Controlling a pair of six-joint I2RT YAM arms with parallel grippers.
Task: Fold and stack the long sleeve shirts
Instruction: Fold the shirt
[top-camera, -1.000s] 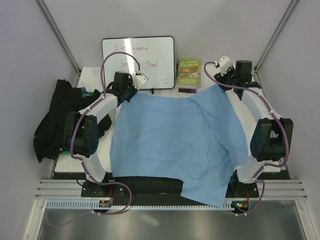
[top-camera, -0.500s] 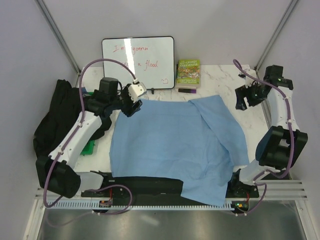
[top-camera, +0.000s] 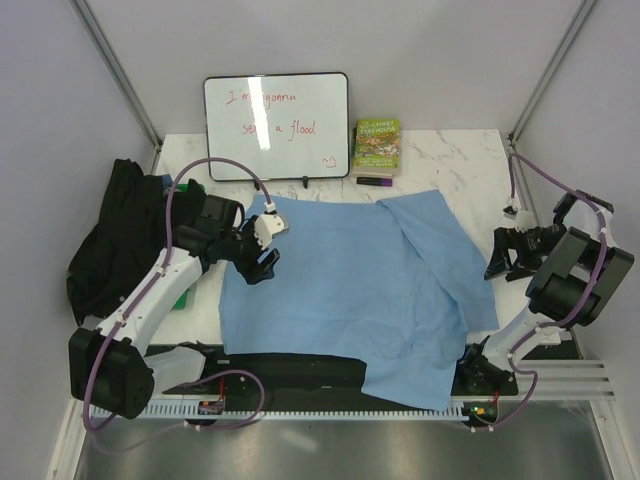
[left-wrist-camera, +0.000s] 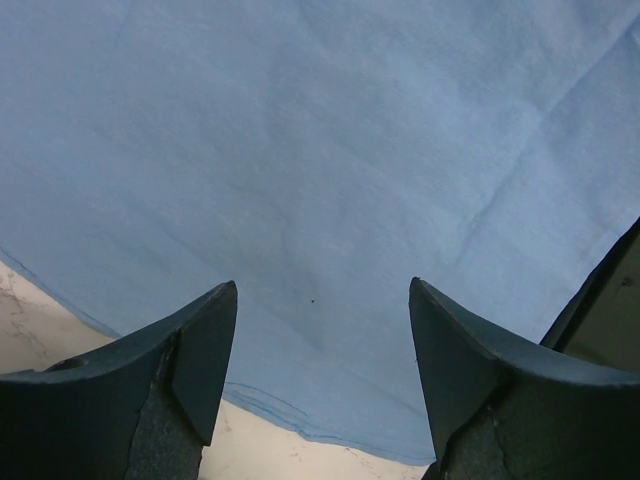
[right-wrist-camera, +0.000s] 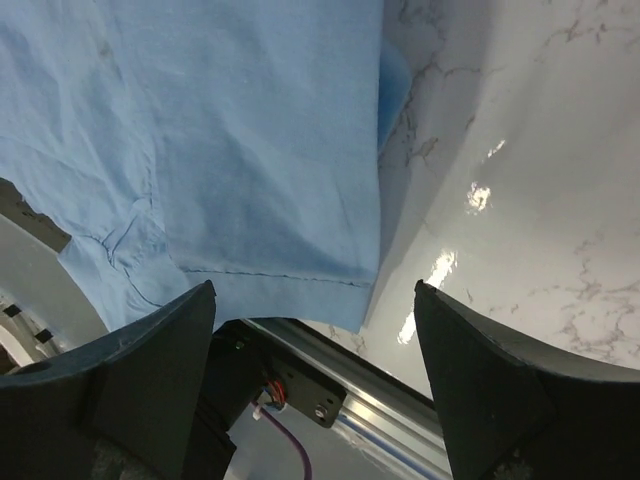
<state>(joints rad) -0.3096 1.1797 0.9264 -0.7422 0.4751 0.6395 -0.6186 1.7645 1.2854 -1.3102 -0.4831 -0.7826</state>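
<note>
Left wrist view: the left gripper (left-wrist-camera: 322, 290) hangs with jaws spread and empty directly over the light blue shirt (left-wrist-camera: 300, 150), just inside its left edge, with bare table (left-wrist-camera: 25, 310) showing beyond. The right gripper (right-wrist-camera: 312, 295), also spread and holding nothing, hovers at the shirt's right edge, where cloth meets marble. The shirt lies flat between both arms, its near hem over the table's front edge. The black shirt (top-camera: 110, 240) is heaped far left, nearer the left arm.

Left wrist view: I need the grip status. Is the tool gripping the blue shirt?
No, the left tool stands open above the blue shirt, which lies flat with nothing pinched in it.
</note>
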